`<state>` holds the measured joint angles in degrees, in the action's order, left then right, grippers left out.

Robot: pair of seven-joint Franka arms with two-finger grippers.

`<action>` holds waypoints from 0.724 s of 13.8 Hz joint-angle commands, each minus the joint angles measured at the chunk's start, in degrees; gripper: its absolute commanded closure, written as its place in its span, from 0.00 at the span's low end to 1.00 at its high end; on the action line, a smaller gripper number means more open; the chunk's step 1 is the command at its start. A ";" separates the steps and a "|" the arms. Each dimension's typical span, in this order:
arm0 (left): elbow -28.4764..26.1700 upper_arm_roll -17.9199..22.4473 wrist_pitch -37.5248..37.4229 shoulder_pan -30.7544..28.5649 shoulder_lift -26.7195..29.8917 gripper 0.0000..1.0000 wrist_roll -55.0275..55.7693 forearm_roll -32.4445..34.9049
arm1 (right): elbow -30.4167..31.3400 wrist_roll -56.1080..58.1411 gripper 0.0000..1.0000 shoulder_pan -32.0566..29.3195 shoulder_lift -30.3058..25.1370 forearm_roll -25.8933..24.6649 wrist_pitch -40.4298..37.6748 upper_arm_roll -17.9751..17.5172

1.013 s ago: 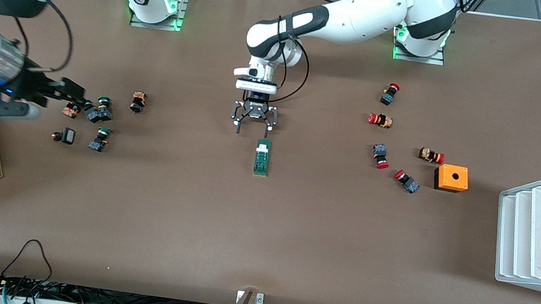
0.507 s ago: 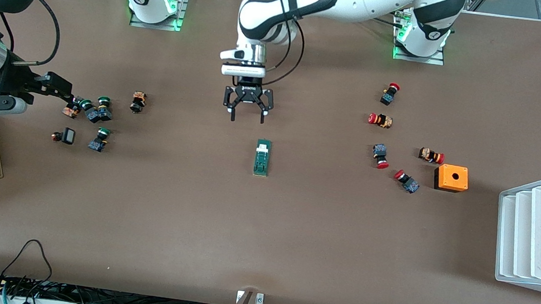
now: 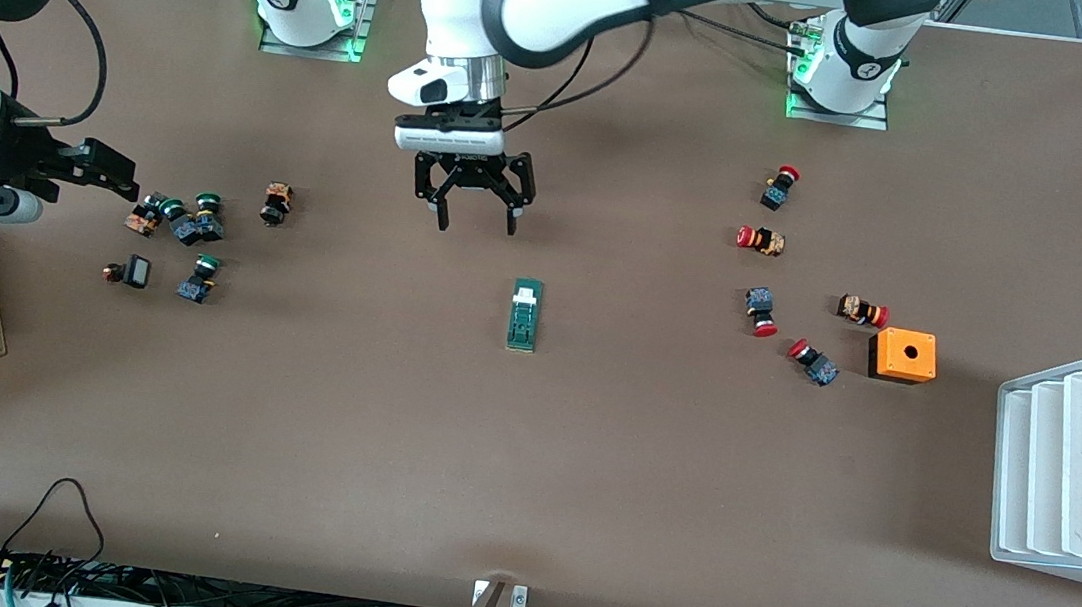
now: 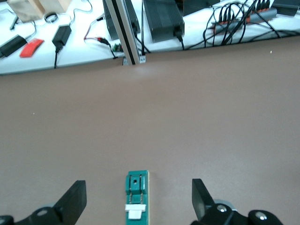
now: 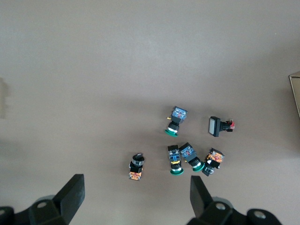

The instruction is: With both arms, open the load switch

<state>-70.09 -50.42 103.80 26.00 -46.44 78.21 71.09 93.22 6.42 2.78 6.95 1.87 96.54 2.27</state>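
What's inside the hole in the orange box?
The orange box has one round hole on top. It only looks dark inside, so nothing can be made out there. The box sits on the table near the red buttons.

The front camera looks steeply down from high across the bench (image 3: 584,469). Both wrist cameras look down closer: the left shares the load switch (image 3: 525,314) (image 4: 137,198), the right the green-capped buttons (image 3: 192,227) (image 5: 180,157).
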 commanded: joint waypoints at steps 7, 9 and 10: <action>1.64 28.93 0.44 -1.21 18.11 0.01 -34.75 -53.62 | -4.36 0.79 0.01 0.21 1.40 -0.46 -0.39 -0.34; -3.10 38.77 -0.35 -1.21 23.82 0.01 -44.58 -64.89 | -4.45 0.87 0.01 -0.14 1.40 -0.55 -0.47 -0.34; -5.21 43.52 -1.31 -1.12 26.11 0.01 -49.59 -69.29 | -4.45 0.88 0.01 -0.23 1.40 -0.38 -0.47 -0.25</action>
<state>-67.58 -14.56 102.87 24.52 -27.14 36.35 9.34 90.25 6.43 3.03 7.63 1.87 96.59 2.21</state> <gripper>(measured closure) 0.009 0.004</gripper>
